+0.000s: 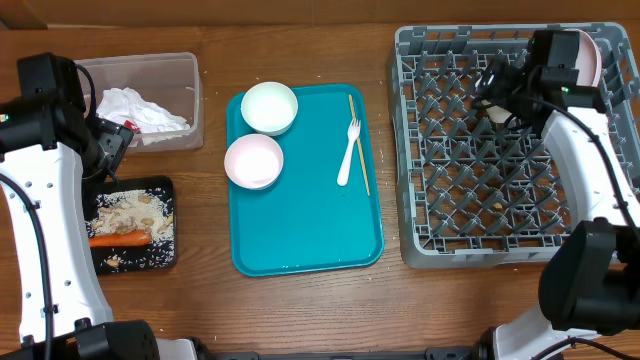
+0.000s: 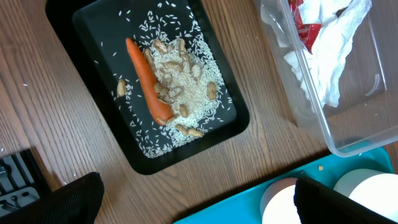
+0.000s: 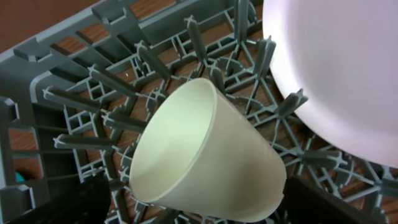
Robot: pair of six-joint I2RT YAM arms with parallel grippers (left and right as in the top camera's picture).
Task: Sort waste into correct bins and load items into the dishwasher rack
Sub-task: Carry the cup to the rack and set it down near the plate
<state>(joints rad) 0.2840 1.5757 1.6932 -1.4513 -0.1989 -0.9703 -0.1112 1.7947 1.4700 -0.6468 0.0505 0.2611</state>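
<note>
A small white cup [image 3: 205,155] lies tilted on the pegs of the grey dishwasher rack [image 1: 450,200], between the spread fingers of my right gripper [image 3: 199,208], which is open. A pale pink plate [image 3: 336,74] stands just behind it, at the rack's far right corner [image 1: 592,55]. My left gripper [image 2: 199,199] is open and empty above the black tray [image 2: 93,37]. The black tray holds an orange carrot [image 2: 146,78] and rice. The clear tub [image 1: 190,70] holds napkins [image 1: 140,108] and a red wrapper [image 2: 305,31].
The teal tray [image 1: 310,220] holds a white bowl, a pale pink bowl, a white fork [image 1: 349,150] and a wooden chopstick [image 1: 360,150]. Loose rice grains lie on the wood beside the black tray. A few crumbs lie in the rack.
</note>
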